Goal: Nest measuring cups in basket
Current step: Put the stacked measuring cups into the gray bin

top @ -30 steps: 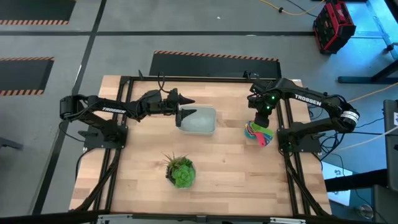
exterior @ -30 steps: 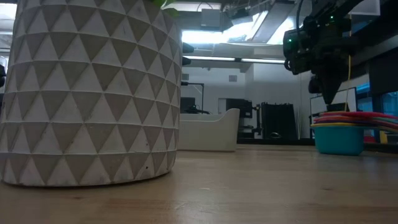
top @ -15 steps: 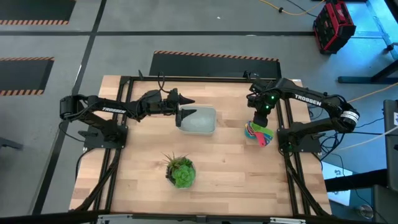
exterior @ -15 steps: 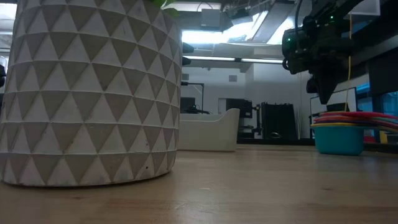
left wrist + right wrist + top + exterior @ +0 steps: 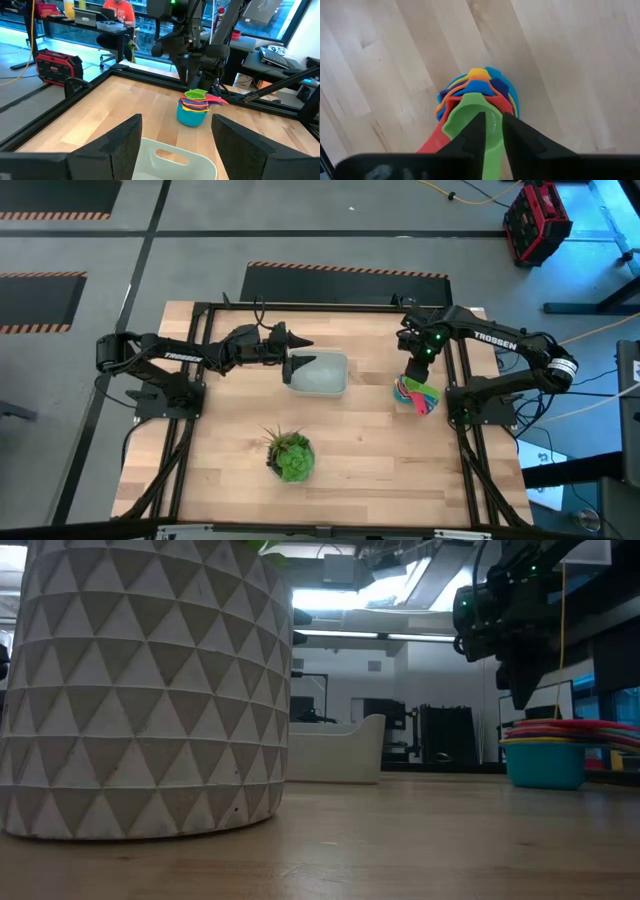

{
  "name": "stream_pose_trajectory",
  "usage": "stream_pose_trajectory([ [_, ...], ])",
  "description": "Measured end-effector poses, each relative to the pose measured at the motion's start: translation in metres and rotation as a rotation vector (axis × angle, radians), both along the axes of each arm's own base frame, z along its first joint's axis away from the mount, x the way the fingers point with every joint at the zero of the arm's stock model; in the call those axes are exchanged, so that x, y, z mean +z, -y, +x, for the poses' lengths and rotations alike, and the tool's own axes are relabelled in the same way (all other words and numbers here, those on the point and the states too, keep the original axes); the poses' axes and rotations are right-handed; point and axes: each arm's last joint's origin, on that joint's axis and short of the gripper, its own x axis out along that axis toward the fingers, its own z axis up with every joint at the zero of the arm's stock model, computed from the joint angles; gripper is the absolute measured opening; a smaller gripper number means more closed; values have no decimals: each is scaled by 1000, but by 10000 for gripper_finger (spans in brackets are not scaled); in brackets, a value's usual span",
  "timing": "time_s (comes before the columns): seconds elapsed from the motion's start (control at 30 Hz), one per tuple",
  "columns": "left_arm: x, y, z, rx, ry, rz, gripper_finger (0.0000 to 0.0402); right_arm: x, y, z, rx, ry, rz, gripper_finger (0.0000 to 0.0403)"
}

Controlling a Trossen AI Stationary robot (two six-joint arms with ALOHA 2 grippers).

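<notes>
Measuring cups (image 5: 477, 107) stacked, partly hidden behind right gripper (image 5: 490, 131) fingers (image 5: 472, 132)

Right gripper (image 5: 490, 131) hangs fingers-down directly above the stack of measuring cups (image 5: 417, 394), fingers nearly together, apparently clear of the stack. Left gripper (image 5: 172, 137) lies level, well apart from the stack, its fingers spread wide at the basket (image 5: 319, 373).
</notes>
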Motion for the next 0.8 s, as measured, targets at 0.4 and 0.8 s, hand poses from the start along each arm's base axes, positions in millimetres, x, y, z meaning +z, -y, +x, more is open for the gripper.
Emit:
stream_pose_trajectory([
  [0.4, 0, 0, 0, 0, 0, 0, 234, 0, -1, 0, -24, -1, 24, 273],
  [0.8, 0, 0, 0, 0, 0, 0, 234, 0, -6, -6, -112, -65, 130, 368],
])
